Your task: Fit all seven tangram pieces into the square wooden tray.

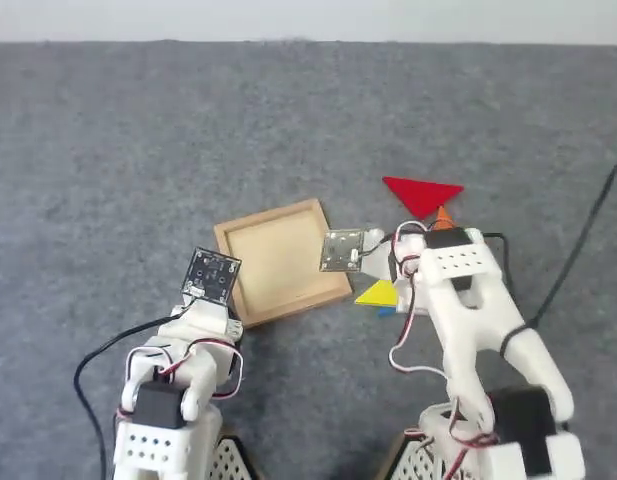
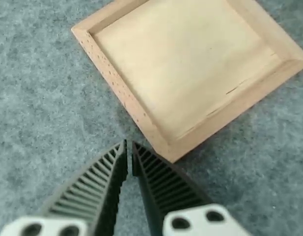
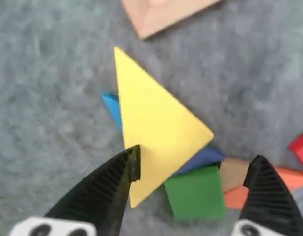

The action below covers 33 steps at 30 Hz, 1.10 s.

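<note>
- Recording the square wooden tray [image 1: 283, 262] as lying near the middle of the table [image 1: 108, 150], sitting askew to the table's edges and holding no pieces.
- Noting the tangram pieces bunched just beside the tray's right corner, toward the table's right edge. Logging a yellow triangle [image 3: 156, 123] lying on top, overlapping a blue piece [image 3: 112, 105], with a green piece [image 3: 195, 194] just beside it.
- Logging also an orange piece [image 1: 444, 214] and a red triangle [image 1: 421, 192] lying at the far side of the bunch.
- Finding the right gripper [image 3: 197, 157] hanging over that bunch with fingers spread wide and gripping nothing. Seeing one fingertip crossing the yellow triangle's edge in the wrist view, with actual contact not being confirmable.
- Finding the left gripper [image 2: 129, 147] sitting just beside the tray's near-left corner, fingers all but closed with a sliver of gap between them, holding nothing.
- Judging the step in hand as the first pick — the yellow triangle being the likely target, with no piece seated so far.
- Flagging for the next move: lowering astride the yellow triangle, closing on its edges without dragging the blue piece beneath, then carrying it over the tray rim. Rating the flat, thin piece as prone to slipping from the grip.
</note>
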{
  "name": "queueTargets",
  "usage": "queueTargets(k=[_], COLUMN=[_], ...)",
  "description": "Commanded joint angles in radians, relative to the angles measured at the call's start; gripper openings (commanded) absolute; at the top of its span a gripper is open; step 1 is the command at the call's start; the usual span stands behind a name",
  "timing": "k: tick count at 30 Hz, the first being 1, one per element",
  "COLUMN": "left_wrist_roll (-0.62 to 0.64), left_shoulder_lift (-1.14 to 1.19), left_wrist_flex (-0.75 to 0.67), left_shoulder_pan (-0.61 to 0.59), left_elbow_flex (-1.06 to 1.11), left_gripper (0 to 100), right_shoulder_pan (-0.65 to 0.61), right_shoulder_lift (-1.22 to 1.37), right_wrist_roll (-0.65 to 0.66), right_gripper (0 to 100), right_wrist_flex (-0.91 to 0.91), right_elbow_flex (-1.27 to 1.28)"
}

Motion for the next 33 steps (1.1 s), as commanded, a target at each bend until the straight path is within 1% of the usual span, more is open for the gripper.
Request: queueTargets(k=[1,6,11,16,22,29,33], left_wrist_roll=[-0.002,-0.002,-0.002,-0.002,-0.002,-0.002,-0.002], left_shoulder_lift=[-0.018,-0.018,-0.018,-0.018,-0.018,-0.018,-0.018], left_wrist_flex=[0.005,0.005,0.005,0.005,0.005,0.005,0.005], left_shoulder_pan=[-0.006,-0.006,-0.006,-0.006,-0.006,-0.006,-0.006], left_elbow_flex=[-0.010,-0.010,-0.010,-0.010,-0.010,-0.010,-0.010], left_gripper=[2,2,2,2,2,2,2], right_shoulder_pan=[0.015,0.001,-0.005,-0.058,-0.102,-0.113,-0.120], right_shoulder_lift=[0.085,0.196,0.197,0.197,0.206,0.206,0.208], right_wrist_roll=[0.015,0.014,0.017,0.018,0.009,-0.026,-0.095], right_gripper=[34.0,34.0,34.0,34.0,34.3,34.4,34.1], right_wrist_flex=[-0.067,-0.073,-0.071,-0.033,-0.030,-0.027,-0.036], right_elbow_flex=[-0.025,-0.072,-0.077,-0.074,-0.095,-0.097,-0.101])
